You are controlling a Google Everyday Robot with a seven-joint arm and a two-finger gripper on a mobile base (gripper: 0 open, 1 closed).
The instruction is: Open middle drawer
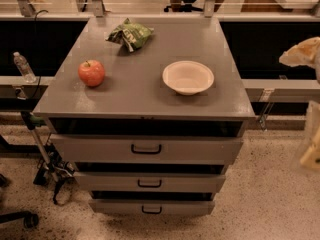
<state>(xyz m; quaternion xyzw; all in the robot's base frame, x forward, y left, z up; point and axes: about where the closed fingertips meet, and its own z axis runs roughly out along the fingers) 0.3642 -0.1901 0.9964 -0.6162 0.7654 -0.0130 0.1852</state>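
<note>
The grey cabinet has three drawer fronts stacked under its top. The middle drawer [110, 182] is a shallow grey front with a small black bar handle [149, 183] at its centre, and it sits pushed in. The taller top drawer [100, 149] is above it and the narrowest bottom drawer [115, 207] is below it. My gripper [313, 151] shows only as a cream-coloured part at the right edge of the camera view, well to the right of the cabinet and apart from every drawer.
On the cabinet top [135, 94] are a red apple [91, 73], a white bowl [188, 77] and a green chip bag [129, 35]. A water bottle [23, 67] stands at the left. A cart frame with wheels [47, 166] is at the lower left.
</note>
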